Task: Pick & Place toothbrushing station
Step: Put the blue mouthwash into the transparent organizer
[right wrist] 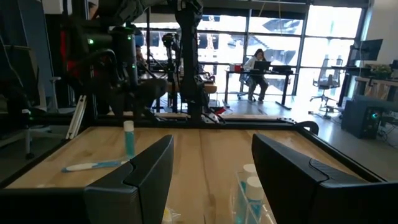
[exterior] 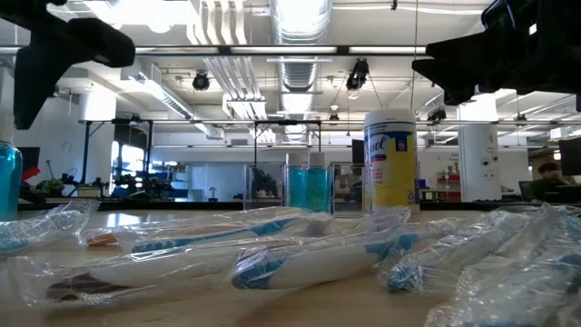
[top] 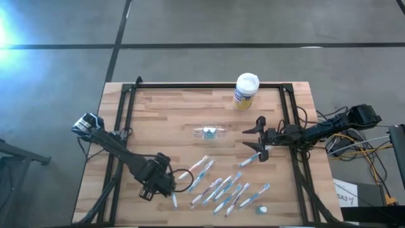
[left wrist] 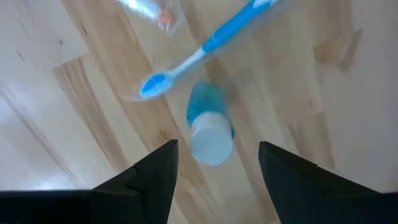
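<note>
The left tool [top: 166, 184] hovers low over the near-left part of the desk [top: 158, 114], its fingers spread open with nothing between them. In the left wrist view a small white-capped teal tube [left wrist: 209, 132] stands on the wood directly ahead, framed by the two fingers, with a blue toothbrush [left wrist: 205, 46] just beyond it. The step in hand appears to be the approach to pick this tube.

The clear holder [top: 212, 132] lies at the desk's centre, well apart from the left tool. The wrapped toothbrushes [top: 221, 187] lie scattered near the front edge.

The right tool [top: 260, 149] waits at the right side, fingers open and empty, beside the white-lidded canister [top: 245, 92].

Next move: descend squarely over the tube, close on its body, lift, then carry it to the holder. The tube probably tips easily.
</note>
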Robot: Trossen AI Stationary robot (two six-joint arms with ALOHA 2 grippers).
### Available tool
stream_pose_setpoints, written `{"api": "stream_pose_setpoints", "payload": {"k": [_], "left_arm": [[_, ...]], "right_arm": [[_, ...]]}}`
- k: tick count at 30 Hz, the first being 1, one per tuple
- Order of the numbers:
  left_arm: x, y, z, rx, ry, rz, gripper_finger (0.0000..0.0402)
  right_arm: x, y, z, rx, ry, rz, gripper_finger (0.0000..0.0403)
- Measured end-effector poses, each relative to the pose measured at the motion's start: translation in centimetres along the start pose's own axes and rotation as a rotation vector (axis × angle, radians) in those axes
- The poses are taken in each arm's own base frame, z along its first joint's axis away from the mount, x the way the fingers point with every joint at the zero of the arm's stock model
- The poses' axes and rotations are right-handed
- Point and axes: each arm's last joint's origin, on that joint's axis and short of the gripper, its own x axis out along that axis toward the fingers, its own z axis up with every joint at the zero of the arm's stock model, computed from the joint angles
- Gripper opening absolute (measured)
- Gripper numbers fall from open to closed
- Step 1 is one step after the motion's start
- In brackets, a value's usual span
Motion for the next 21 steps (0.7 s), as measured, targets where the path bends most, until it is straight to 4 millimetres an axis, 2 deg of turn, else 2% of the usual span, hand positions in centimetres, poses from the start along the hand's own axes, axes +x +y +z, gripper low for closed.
{"api": "stream_pose_setpoints", "payload": {"k": [5, 10, 21], "left_arm": [[-0.3, 0.1, 0.4, -0.079, -0.038, -0.01, 0.0227], [0.4, 0.2, 0.1, -0.127, -0.017, -0.005, 0.0223], [0.8, 0.3, 0.1, -0.148, -0.024, -0.007, 0.0161]], "right_arm": [[0.0, 0.0, 0.0, 0.0, 0.0, 0.0, 0.0215], [0.0, 0.0, 0.0, 0.0, 0.0, 0.0, 0.0215], [0.0, 0.0, 0.0, -0.003, -0.001, -0.001, 0.0215]]}}
